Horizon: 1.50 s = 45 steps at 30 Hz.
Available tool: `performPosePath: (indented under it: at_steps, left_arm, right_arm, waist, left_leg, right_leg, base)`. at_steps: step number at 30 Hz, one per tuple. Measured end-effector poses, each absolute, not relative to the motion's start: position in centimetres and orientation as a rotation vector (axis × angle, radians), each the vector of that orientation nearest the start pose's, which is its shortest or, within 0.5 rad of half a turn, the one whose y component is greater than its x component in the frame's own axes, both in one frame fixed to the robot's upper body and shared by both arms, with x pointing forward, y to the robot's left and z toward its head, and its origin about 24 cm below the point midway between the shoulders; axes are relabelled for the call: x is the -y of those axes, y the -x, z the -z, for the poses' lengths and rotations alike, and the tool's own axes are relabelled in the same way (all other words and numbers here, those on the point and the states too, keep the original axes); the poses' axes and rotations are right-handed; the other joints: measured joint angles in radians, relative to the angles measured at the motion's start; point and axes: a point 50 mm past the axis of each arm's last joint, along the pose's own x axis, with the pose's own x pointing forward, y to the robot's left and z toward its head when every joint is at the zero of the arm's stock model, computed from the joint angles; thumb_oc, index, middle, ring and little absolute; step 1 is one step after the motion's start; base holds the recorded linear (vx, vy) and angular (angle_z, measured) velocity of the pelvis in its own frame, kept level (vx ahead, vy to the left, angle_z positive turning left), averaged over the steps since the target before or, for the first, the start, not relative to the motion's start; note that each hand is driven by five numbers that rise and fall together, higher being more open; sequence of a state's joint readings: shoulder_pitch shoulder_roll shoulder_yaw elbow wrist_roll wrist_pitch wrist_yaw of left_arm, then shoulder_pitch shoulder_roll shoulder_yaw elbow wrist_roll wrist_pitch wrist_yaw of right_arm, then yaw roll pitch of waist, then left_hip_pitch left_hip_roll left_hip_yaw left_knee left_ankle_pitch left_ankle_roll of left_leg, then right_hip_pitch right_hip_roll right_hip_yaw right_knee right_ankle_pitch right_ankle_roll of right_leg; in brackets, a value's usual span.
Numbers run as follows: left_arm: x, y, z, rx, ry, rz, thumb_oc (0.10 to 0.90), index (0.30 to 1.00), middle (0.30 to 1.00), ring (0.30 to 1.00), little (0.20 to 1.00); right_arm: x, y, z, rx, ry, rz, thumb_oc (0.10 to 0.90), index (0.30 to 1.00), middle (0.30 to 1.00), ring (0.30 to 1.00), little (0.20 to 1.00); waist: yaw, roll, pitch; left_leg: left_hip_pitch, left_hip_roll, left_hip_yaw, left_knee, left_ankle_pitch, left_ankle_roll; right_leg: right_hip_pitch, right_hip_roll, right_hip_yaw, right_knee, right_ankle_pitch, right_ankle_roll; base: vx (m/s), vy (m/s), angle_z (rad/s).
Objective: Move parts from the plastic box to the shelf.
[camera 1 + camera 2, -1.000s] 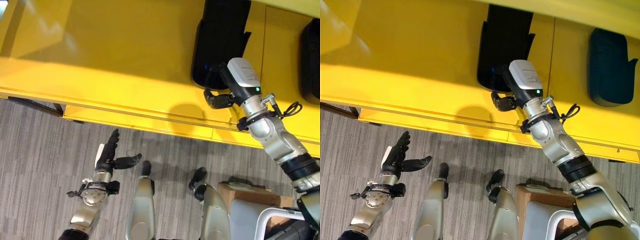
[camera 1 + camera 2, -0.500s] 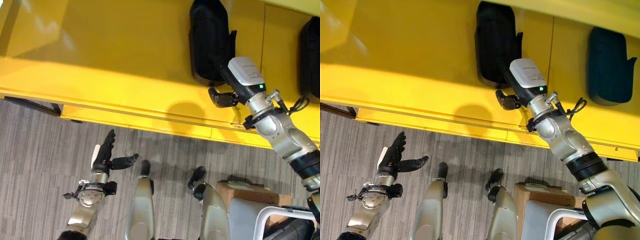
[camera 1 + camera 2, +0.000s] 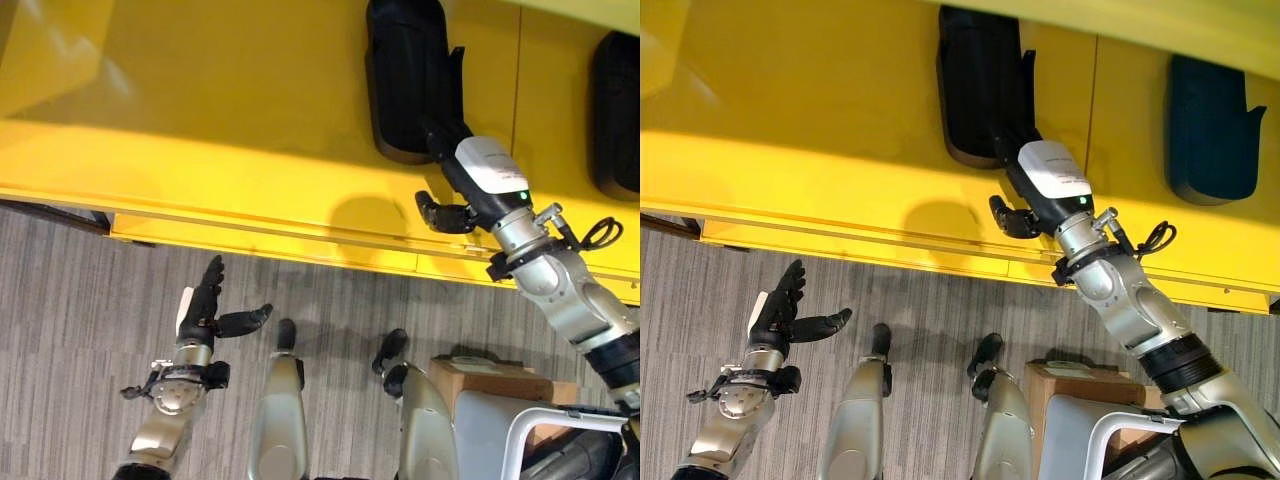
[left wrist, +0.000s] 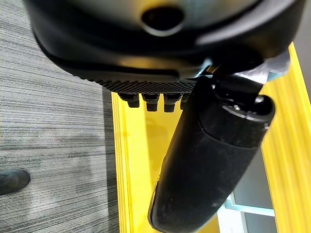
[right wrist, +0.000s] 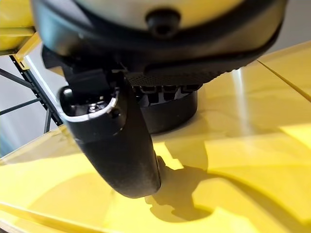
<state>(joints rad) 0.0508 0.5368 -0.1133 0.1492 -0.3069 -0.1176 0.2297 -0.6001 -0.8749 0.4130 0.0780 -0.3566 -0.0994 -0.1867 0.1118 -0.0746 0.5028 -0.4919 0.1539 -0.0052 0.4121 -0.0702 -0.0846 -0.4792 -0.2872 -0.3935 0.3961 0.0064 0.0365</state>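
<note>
Black part (image 3: 402, 80) lies on the yellow shelf (image 3: 200, 110), its near end set back from the shelf's front edge. In the left eye view the right hand (image 3: 445, 205) reaches over that edge with its fingers stretched against the part's near end, thumb hanging free below — nothing is clamped. A wide bare stretch of shelf runs off to the left of the part. A second black part (image 3: 615, 110) sits further right on the same shelf, well apart from the first, beyond a seam in the yellow surface. Lower down, the left hand (image 3: 205, 315) hovers over grey striped carpet (image 3: 60, 320), fingers straight and thumb spread wide, holding nothing and well clear of the shelf. A brown cardboard box (image 3: 500, 378) shows at the lower right.

The right eye view gives the same layout, with the second part (image 3: 1205, 125) seen whole and the shelf's front lip (image 3: 890, 250) running as a long straight band above the carpet.

The left wrist view looks past the open left hand (image 4: 209, 160) at carpet and the yellow shelf frame; a dark shoe tip (image 4: 12, 180) shows at the carpet's edge.

The right wrist view shows the right hand's thumb (image 5: 116, 145) hanging loose above glossy yellow shelf, with the part's rounded end (image 5: 170, 114) just past the fingers — whether they touch it I cannot tell here.
</note>
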Motion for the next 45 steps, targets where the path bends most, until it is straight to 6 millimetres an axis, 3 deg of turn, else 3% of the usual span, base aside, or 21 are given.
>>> performPosePath:
  at_steps: [9,21,28,32,38,45]
  left_arm:
    - [-25.2,-23.6,-3.0,-0.091,-0.245,-0.181,0.900,1.000,1.000,1.000,1.000]
    - [-25.2,-23.4,-2.8,-0.099,-0.242,-0.184,0.900,1.000,1.000,1.000,1.000]
    - [-24.8,-23.4,-2.6,-0.103,-0.227,-0.182,0.900,1.000,1.000,1.000,1.000]
    - [-24.4,-23.4,-2.3,-0.105,-0.206,-0.187,0.900,1.000,1.000,1.000,1.000]
    - [-24.3,-23.4,-2.3,-0.105,-0.202,-0.194,0.900,1.000,1.000,1.000,1.000]
    - [-24.3,-23.4,-2.2,-0.107,-0.202,-0.194,0.900,1.000,1.000,1.000,1.000]
  right_arm:
    - [19.0,-31.5,-20.0,0.603,1.117,-0.094,0.900,1.000,1.000,1.000,1.000]
    - [19.0,-30.4,-17.5,0.571,0.669,0.048,0.900,1.000,1.000,1.000,1.000]
    - [19.8,-29.6,-15.8,0.524,0.424,0.141,0.900,1.000,1.000,1.000,1.000]
    - [20.4,-29.4,-15.7,0.515,0.270,0.191,0.900,1.000,1.000,1.000,1.000]
    - [20.6,-29.6,-16.3,0.544,0.201,0.228,0.900,1.000,1.000,1.000,1.000]
    - [20.8,-32.0,-17.9,0.547,0.122,0.242,0.900,1.000,1.000,1.000,1.000]
  waist:
    - [-0.002,0.000,0.000]
    - [-0.022,0.003,0.002]
    - [-0.030,0.027,0.016]
    - [-0.033,0.036,0.021]
    - [-0.031,0.036,0.021]
    - [-0.022,0.037,0.021]
  left_leg:
    - [0.009,0.001,0.002,-0.006,0.004,-0.006]
    - [0.023,0.002,0.006,-0.016,0.002,-0.003]
    - [0.024,0.002,0.015,-0.016,0.003,-0.005]
    - [0.024,0.003,0.023,-0.016,0.004,-0.007]
    - [0.026,0.003,0.023,-0.015,0.002,-0.005]
    - [0.025,0.003,0.020,-0.017,0.002,-0.004]
  right_leg:
    - [0.003,0.002,0.003,0.003,0.000,0.000]
    - [0.012,0.005,0.012,-0.010,-0.003,-0.001]
    - [0.004,0.004,0.021,-0.007,-0.005,0.001]
    - [-0.002,0.003,0.026,0.004,-0.005,0.001]
    - [-0.002,0.003,0.027,0.008,-0.006,0.000]
    - [-0.003,0.000,0.027,0.012,-0.008,0.000]
  base:
    - [0.00,0.000,0.00]
    - [0.00,0.000,0.00]
    - [0.00,0.006,-0.02]
    - [0.00,0.008,-0.04]
    - [0.00,0.000,0.00]
    - [0.00,0.000,0.00]
